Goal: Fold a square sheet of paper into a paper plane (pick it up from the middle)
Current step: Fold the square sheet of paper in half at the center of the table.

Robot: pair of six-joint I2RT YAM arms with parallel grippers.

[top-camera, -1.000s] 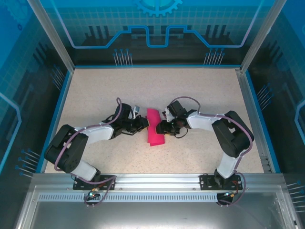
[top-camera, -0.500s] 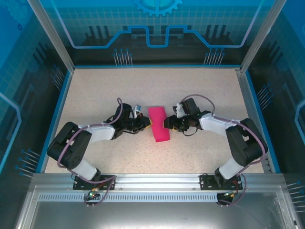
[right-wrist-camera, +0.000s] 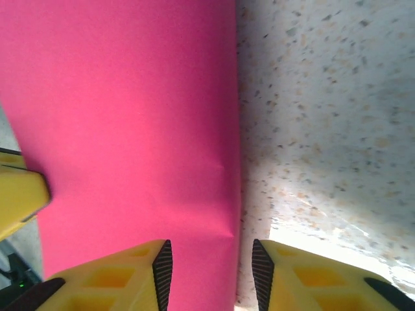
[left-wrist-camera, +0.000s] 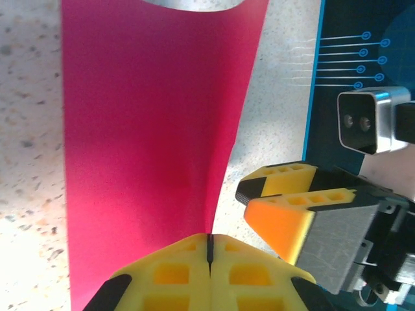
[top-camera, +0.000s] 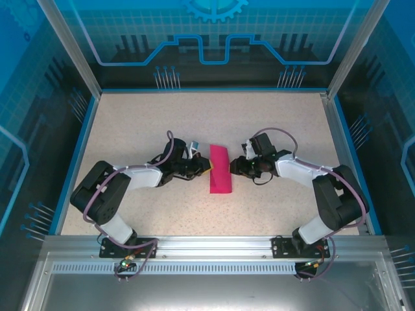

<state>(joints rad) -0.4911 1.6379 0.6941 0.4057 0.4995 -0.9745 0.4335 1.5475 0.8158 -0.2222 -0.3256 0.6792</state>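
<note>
The sheet of paper (top-camera: 219, 170) lay on the middle of the bench (top-camera: 142, 123), its long sides running front to back. The left hand (top-camera: 205, 170) met its left edge and the right hand (top-camera: 234, 167) its right edge, facing each other across it.

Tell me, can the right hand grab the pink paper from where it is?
Probably yes. The right hand is open right at the pink paper, whose edge lies inside the gap, with nothing in the way. The left hand pinches the opposite edge.
</note>
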